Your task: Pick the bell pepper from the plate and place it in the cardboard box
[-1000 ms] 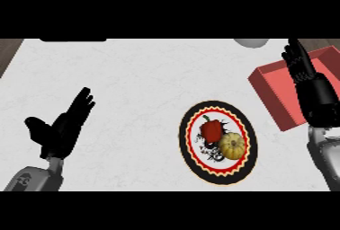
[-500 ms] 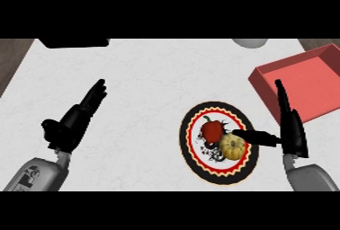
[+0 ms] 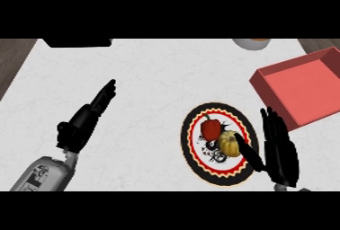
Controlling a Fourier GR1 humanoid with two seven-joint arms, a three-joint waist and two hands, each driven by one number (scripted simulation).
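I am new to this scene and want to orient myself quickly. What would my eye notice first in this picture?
The patterned plate right of centre stands out first, with a red bell pepper and a yellow-orange vegetable lying on it. Next comes the red box at the upper right of the counter. The right hand stands open at the plate's right edge, its thumb reaching over the rim, while the left hand shows open at the left.

White marbled counter (image 3: 166, 81), patterned plate (image 3: 194, 152) near right, red cardboard box (image 3: 302, 90) far right, dark object (image 3: 78, 42) far left
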